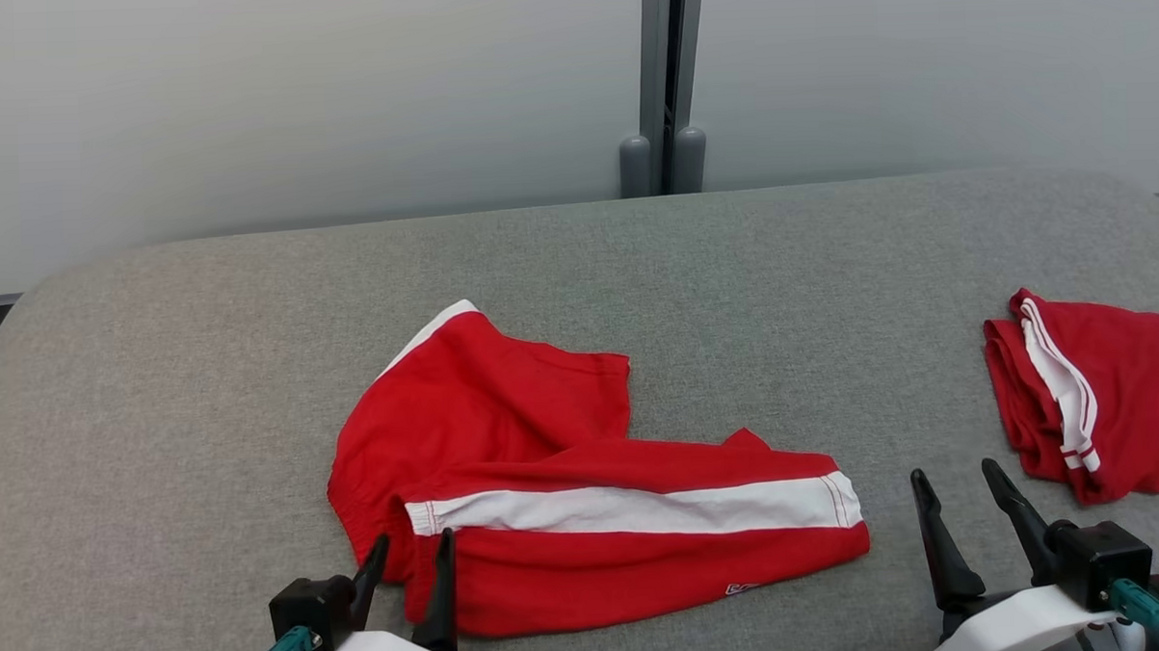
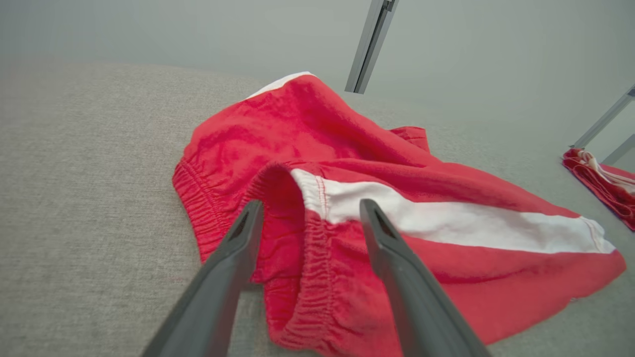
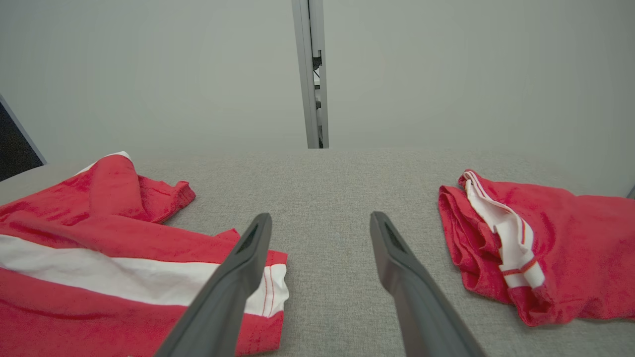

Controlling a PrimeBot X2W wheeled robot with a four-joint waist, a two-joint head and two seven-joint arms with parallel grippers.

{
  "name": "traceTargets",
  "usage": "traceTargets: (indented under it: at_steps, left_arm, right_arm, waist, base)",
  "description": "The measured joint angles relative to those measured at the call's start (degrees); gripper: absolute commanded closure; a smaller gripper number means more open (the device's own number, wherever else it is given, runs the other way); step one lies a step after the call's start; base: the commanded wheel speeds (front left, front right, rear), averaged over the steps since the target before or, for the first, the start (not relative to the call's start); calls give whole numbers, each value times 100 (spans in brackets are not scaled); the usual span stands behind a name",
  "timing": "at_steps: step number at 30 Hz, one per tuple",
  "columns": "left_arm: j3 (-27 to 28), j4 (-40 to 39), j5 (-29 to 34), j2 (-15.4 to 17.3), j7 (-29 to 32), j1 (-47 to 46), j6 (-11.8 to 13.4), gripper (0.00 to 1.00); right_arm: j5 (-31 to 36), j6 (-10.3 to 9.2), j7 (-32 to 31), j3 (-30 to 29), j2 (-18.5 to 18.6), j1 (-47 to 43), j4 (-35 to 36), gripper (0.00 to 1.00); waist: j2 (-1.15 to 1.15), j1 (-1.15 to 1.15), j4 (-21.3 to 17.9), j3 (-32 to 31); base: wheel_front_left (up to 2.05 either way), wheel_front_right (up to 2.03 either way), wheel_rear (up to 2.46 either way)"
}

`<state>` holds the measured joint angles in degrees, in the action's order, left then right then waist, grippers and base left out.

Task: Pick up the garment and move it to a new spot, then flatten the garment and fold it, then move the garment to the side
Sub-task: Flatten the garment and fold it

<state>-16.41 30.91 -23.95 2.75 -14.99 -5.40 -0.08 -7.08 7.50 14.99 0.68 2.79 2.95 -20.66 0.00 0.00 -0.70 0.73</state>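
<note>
step: we judge the pick-up not yet begun | shorts crumpled mid-frame on table | left claw released, straddling waistband, lower left | right claw released, empty, lower right | we should pinch both waistband layers, lift gently | we count two red garments, other garment far right; two claws

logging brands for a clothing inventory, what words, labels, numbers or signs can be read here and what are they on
No text here is clear enough to quote.
Small white mark near the bottom edge of the red shorts: perhaps a logo, too small and blurred to read.
Folded red garment on the right: stripes only, no lettering visible.
</note>
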Motion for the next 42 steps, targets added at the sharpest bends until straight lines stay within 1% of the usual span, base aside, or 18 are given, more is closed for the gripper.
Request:
traceTargets:
  at_steps: [1, 6, 15, 17, 18, 20, 21, 22, 28, 30, 35, 37, 39, 40, 41, 42]
  left_arm:
    - [-51, 38, -43, 0, 0, -40, -31, 0]
    - [-133, 163, -246, 2, 0, -172, -27, 0]
    - [-123, 177, -304, 1, 0, -339, -1, 0]
    - [-111, 159, -325, 2, 0, -341, -1, 22]
    - [-104, 154, -334, 2, 0, -343, 0, 50]
    - [-107, 153, -339, 2, 0, -343, 11, 68]
    - [-107, 146, -339, 1, 0, -343, 10, 92]
    - [-101, 134, -332, 2, 0, -343, 13, 100]
    - [66, 18, -225, 1, 0, -311, 62, 100]
    - [140, -11, -123, -1, 0, -286, 94, 100]
    - [314, 9, 75, 2, 0, -212, 81, 100]
    - [374, 4, 113, 3, 0, -211, 56, 100]
    - [394, 7, 153, 3, 0, -211, 21, 100]
    - [396, 8, 157, 0, 0, -214, 11, 100]
    - [396, 8, 157, 0, 0, -214, 11, 100]
    - [382, 5, 169, 3, 0, -221, 7, 100]
  right_arm:
    - [1, 0, 0, -3, 2, 4, -5, 0]
    - [2, 0, 0, -2, 1, 59, -20, 0]
    - [2, 0, 0, 22, 1, 138, -19, 0]
    - [2, 0, 0, 21, 1, 155, -19, 0]
    - [2, 0, 0, 19, 1, 158, -19, 0]
    - [2, 0, 0, 5, 1, 159, -20, 0]
    - [2, 0, 0, 1, 1, 159, -22, 0]
    - [2, 0, 0, -4, 1, 159, -24, 0]
    - [-157, 0, 0, 73, 4, 162, -122, 0]
    - [-278, 0, 0, 211, 2, 164, -210, 0]
    - [-821, 0, -1, 793, -8, 229, -472, 0]
    - [-1143, 0, 0, 921, -8, 294, -567, 0]
    - [-1281, 0, 0, 1010, -3, 378, -683, 0]
    - [-1411, 0, 0, 1102, -5, 544, -894, 0]
    - [-1411, 0, 0, 1102, -5, 544, -894, 0]
    - [-1444, 0, 0, 1193, 0, 731, -1091, 0]
  waist:
    - [0, 0, -16, 21]
    - [0, 0, -87, 118]
    - [0, 0, -196, 262]
    - [0, 0, -210, 279]
    - [0, 0, -214, 286]
    - [0, 0, -214, 296]
    - [0, 0, -211, 298]
    - [0, 0, -207, 299]
    - [0, 0, -91, 294]
    - [0, 0, -23, 300]
    - [0, 0, 151, 342]
    - [0, 0, 203, 377]
    - [0, 0, 240, 425]
    - [0, 0, 268, 482]
    - [0, 0, 268, 482]
    - [0, 0, 295, 537]
  base:
    - [0, 0, 0]
    - [0, 0, 0]
    - [0, 0, 0]
    - [0, 0, 0]
    - [0, 0, 0]
    - [0, 0, 0]
    - [0, 0, 0]
    - [0, 0, 0]
    - [0, 0, 0]
    - [0, 0, 0]
    - [0, 0, 0]
    - [0, 0, 0]
    - [0, 0, 0]
    - [0, 0, 0]
    - [0, 0, 0]
    - [0, 0, 0]
